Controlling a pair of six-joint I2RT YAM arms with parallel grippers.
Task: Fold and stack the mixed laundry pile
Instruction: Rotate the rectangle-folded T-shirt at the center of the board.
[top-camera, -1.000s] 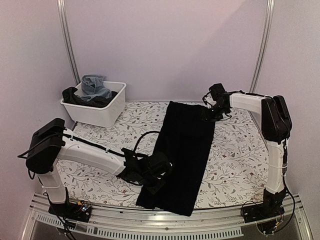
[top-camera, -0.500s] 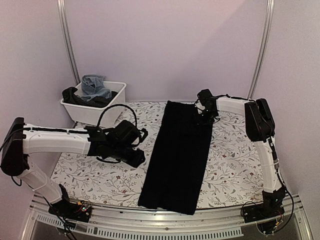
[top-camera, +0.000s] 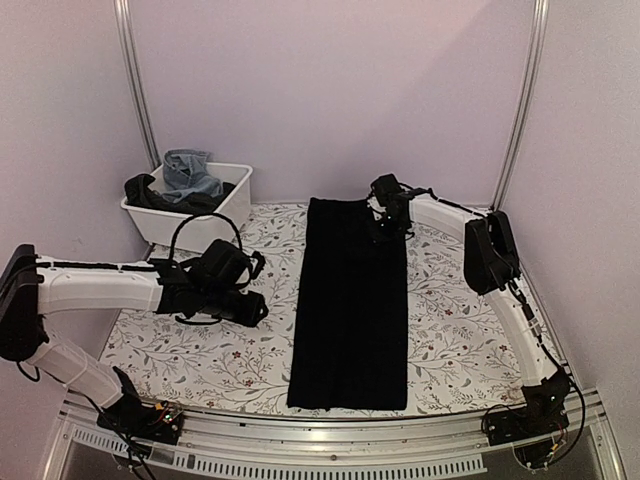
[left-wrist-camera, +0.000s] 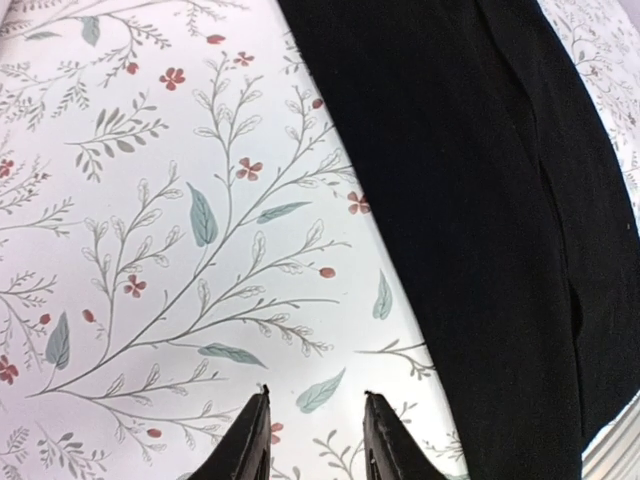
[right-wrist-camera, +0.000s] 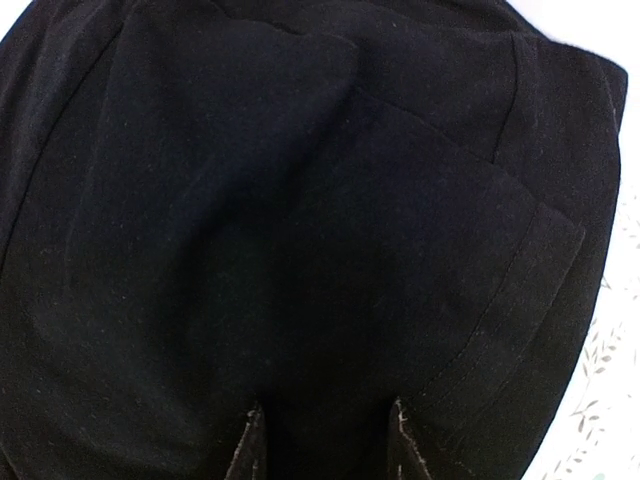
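A large plain black cloth (top-camera: 350, 300) lies flat as a long strip down the middle of the table, from the far edge to the near edge. My right gripper (top-camera: 386, 224) rests on its far right corner. In the right wrist view the gripper (right-wrist-camera: 324, 408) has its fingers apart with their tips down on the black cloth (right-wrist-camera: 300, 200). My left gripper (top-camera: 252, 308) is left of the cloth, open and empty over the flowered tablecloth (left-wrist-camera: 200, 200), with the cloth's edge (left-wrist-camera: 480, 200) to its right. Light blue jeans (top-camera: 188, 172) and dark clothes (top-camera: 150, 192) lie in the bin.
A white plastic bin (top-camera: 205, 228) stands at the far left of the table. The flowered tablecloth (top-camera: 460, 320) covers the table. Two metal poles (top-camera: 138, 90) rise at the back corners. The table's metal front rail (top-camera: 320, 440) runs along the near edge.
My left gripper let go of the cloth's near left edge and pulled back to the left. My right gripper moved left along the far edge, and the cloth's far end went with it, straightening the strip.
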